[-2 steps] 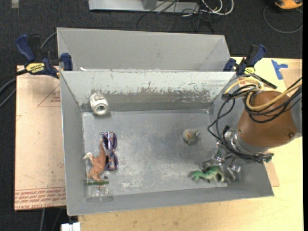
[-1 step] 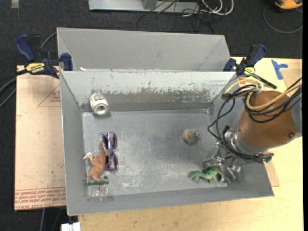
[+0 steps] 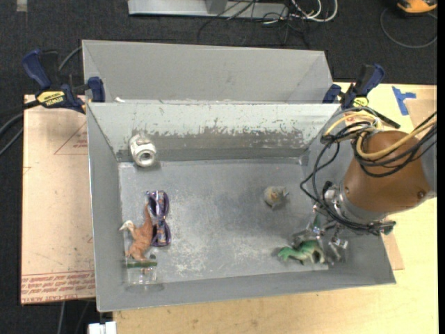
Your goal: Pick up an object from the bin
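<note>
Green toy figure [image 3: 297, 255], lower-right corner of bin [image 3: 208, 214], just beside hand [image 3: 325, 243], grip state unclear.

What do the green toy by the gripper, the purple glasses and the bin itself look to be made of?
Green toy: probably moulded plastic or rubber, judging by its uniform bright colour and figurine shape.
Purple glasses: likely plastic, with a glossy striped frame.
Bin: sheet metal, dull grey, with scuffs and scratches along the back wall.
</note>
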Action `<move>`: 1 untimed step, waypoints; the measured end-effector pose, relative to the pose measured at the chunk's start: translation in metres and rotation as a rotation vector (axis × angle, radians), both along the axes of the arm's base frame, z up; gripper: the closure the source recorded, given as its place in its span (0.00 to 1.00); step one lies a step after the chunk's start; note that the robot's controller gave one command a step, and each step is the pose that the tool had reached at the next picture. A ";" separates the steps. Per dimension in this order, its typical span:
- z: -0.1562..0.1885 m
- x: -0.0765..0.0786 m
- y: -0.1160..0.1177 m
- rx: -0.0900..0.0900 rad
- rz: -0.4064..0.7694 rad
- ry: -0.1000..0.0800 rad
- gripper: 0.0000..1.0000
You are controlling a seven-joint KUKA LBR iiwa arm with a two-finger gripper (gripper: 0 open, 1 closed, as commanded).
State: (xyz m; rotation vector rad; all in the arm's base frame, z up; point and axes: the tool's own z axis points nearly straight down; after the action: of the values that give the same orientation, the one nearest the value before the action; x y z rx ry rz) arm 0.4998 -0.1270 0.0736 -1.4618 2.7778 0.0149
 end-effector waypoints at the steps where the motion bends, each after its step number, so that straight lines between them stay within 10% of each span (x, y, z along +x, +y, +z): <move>1: 0.010 -0.001 0.001 0.001 -0.001 0.004 1.00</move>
State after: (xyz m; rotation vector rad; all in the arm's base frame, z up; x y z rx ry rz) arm 0.4988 -0.1264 0.0835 -1.4624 2.7808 0.0194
